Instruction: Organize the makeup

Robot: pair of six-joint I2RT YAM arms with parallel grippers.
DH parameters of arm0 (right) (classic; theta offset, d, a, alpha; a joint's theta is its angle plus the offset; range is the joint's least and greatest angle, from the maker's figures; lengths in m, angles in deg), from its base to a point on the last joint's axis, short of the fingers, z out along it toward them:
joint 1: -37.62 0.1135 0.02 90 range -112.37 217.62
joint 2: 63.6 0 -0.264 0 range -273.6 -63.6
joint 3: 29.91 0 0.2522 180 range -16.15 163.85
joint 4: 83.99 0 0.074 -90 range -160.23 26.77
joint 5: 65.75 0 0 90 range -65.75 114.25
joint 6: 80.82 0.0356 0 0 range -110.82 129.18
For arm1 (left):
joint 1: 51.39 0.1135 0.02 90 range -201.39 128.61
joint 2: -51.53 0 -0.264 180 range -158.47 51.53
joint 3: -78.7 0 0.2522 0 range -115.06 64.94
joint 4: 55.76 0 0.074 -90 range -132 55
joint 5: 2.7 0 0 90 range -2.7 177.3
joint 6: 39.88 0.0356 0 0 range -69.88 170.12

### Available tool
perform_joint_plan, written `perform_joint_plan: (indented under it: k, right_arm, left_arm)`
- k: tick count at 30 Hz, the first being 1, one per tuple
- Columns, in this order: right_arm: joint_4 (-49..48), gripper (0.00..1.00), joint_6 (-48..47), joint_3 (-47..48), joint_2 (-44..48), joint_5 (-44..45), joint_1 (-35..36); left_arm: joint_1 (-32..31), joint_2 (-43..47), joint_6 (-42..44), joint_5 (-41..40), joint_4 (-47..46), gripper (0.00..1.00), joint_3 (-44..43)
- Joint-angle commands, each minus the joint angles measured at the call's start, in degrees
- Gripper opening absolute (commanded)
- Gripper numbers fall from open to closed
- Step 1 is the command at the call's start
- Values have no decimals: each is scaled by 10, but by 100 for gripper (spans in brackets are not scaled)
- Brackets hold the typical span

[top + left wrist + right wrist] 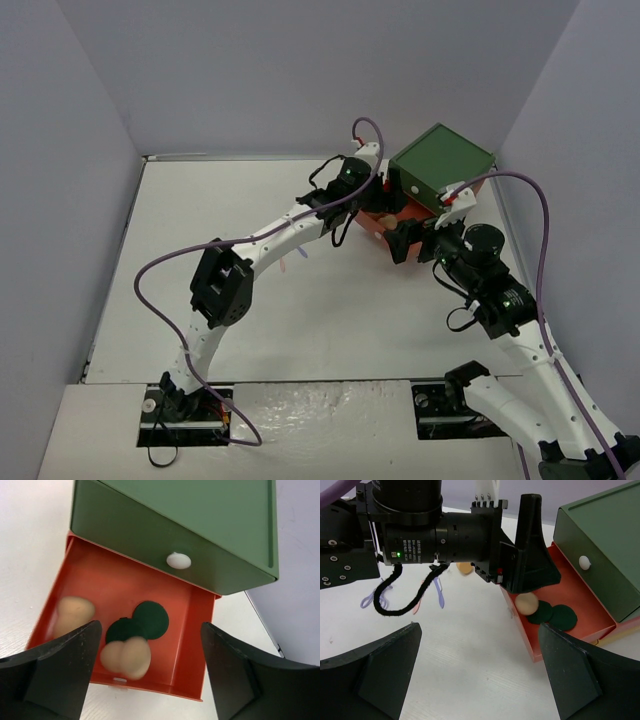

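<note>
Left gripper [150, 635] is hovering spread and empty over the red drawer [100, 575], apparently dropping a tan sponge [126, 657] beside the green discs [151, 619]; right gripper [480, 650] is idling wide open, empty.

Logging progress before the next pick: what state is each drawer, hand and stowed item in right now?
Red drawer: pulled open.
Green drawer: shut.
Left hand: open, empty, above the red drawer.
Right hand: open, empty.
Front sponge: in the red drawer, overlapping a disc.
Left sponge: in the red drawer, blurred.
Dark green discs: flat in the red drawer, overlapping each other.
</note>
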Motion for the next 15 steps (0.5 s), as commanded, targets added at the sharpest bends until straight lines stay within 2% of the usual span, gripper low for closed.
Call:
perform_joint_plan:
  k: [1,4,8,12,15]
  right_arm:
    - [-36,100,-5,3,6,10,1]
    - [-34,100,-6,11,-4,12,2]
    - [-30,100,-4,42,-37,9,1]
    - [-29,99,-13,99,-106,-7,3]
    - [-31,98,-33,141,-194,-10,18]
  left_arm:
    - [-5,37,29,4,-36,83,-43]
    - [-3,62,49,-18,-30,88,-26]
    - [20,135,66,-90,11,90,34]
    - [67,229,99,-176,64,91,125]
    - [118,311,117,-202,112,92,179]
